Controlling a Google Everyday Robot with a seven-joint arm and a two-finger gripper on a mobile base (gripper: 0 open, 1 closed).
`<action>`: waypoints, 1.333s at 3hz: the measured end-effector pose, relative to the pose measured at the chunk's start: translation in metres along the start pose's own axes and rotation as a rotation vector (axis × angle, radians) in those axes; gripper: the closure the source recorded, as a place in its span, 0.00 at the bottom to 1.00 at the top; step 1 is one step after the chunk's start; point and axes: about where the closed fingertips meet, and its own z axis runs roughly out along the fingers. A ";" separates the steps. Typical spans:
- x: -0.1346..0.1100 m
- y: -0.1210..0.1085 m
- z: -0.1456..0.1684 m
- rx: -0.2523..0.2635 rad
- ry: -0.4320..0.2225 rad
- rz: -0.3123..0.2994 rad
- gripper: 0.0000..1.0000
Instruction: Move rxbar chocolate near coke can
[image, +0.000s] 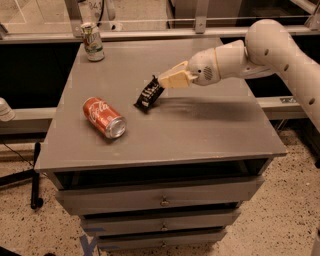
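Note:
The rxbar chocolate (149, 94), a small black wrapper bar with white lettering, hangs tilted from my gripper (162, 82), its lower end close to the grey tabletop. The gripper is shut on the bar's upper end, and the white arm reaches in from the right. The coke can (104, 117), red with white script and a silver end, lies on its side at the left of the table, a short way left and in front of the bar.
A green-and-white can (92, 41) stands upright at the table's back left corner. The grey table (200, 135) has drawers below its front edge. A rail and glass run behind the table. A black stand leg (35, 175) is on the floor at left.

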 end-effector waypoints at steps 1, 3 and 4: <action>0.010 0.026 0.012 -0.060 0.008 0.021 1.00; 0.021 0.044 0.009 -0.073 0.039 0.017 0.82; 0.023 0.044 0.001 -0.055 0.056 0.012 0.59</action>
